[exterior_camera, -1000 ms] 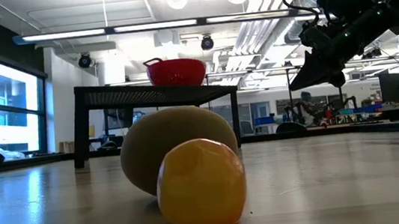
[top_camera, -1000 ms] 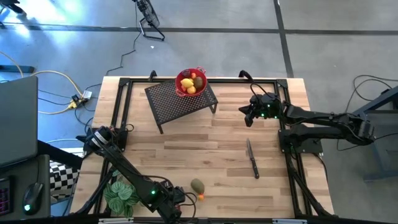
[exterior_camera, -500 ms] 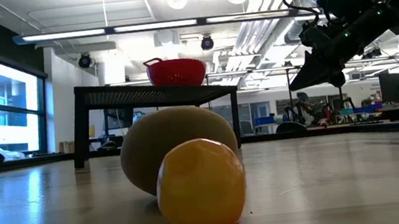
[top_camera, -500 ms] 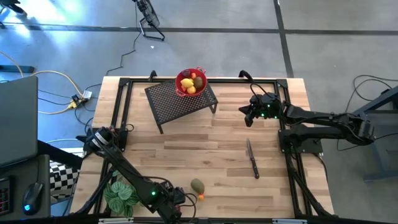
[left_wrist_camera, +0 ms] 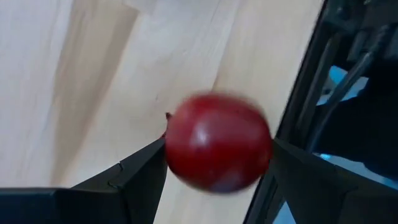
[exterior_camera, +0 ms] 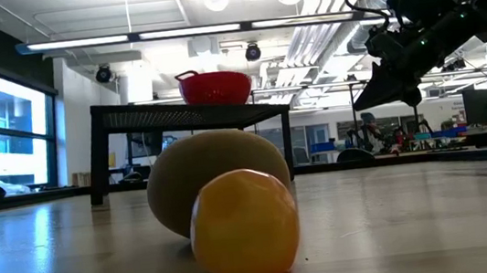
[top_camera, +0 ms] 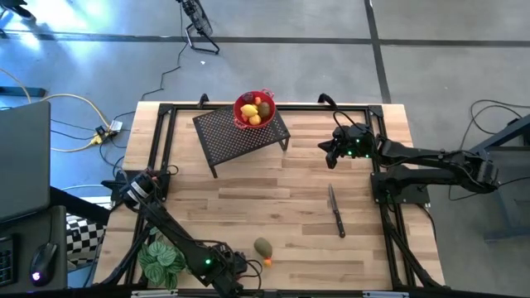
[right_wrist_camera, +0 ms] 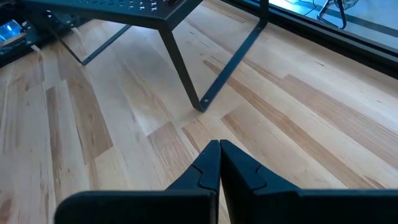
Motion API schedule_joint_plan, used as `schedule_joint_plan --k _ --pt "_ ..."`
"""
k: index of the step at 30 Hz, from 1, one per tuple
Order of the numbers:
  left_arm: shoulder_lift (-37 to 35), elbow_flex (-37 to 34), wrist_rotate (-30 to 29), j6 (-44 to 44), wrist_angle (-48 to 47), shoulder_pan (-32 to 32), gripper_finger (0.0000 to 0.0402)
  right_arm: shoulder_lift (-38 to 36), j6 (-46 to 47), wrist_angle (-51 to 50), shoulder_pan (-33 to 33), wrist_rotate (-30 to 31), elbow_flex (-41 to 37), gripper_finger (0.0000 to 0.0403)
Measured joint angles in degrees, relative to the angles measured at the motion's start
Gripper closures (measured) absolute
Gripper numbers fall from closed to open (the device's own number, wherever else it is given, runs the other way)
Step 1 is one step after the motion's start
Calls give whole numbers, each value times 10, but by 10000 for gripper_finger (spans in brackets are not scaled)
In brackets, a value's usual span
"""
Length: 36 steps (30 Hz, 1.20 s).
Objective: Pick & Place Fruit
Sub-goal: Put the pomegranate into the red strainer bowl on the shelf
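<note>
Red fruit between the open left fingers, grasp pending

Dark red ball (left_wrist_camera: pixel 217 142) sits between the open left gripper (left_wrist_camera: pixel 217 163) fingers, one finger on each side of it, jaws not yet closed on the fruit. Wrist view shows wood planks under it and the black frame rail just beside; whether the ball is clear of the table I cannot tell. High view puts that gripper (top_camera: pixel 225 269) at the near table edge, next to the leafy plant (top_camera: pixel 161 261).

Just beside it on the table: an olive-green oval (top_camera: pixel 263 247) and a small orange piece (top_camera: pixel 267 262), touching or nearly so. Low view shows the same pair close up, orange one (exterior_camera: pixel 244 226) in front of the oval (exterior_camera: pixel 216 178).

Far side: red mesh bowl (top_camera: pixel 253 110) on the black perforated stand (top_camera: pixel 241 132), already holding yellow, red and green pieces. A knife (top_camera: pixel 335 212) lies on the right half of the table.

Right gripper (right_wrist_camera: pixel 219 155) waits above the right far area near the stand's leg, fingers pressed together, holding nothing.

Step, as I judge it: still lowering onto the fruit, grasp next. Next move calls for closing the fingers on the fruit, lifting clear of the frame rail, crossing the table to the bowl, staying high enough for the stand and rim, then releasing over the bowl. Two pieces left after that.
</note>
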Motion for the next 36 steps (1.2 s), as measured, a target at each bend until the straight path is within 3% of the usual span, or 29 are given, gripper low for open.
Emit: schedule_joint_plan --k 27,36 --pt "0 0 -20 46 -2 0 128 0 0 -3 0 0 0 401" --pt "0 0 -54 48 -2 1 128 0 0 -3 0 0 0 401"
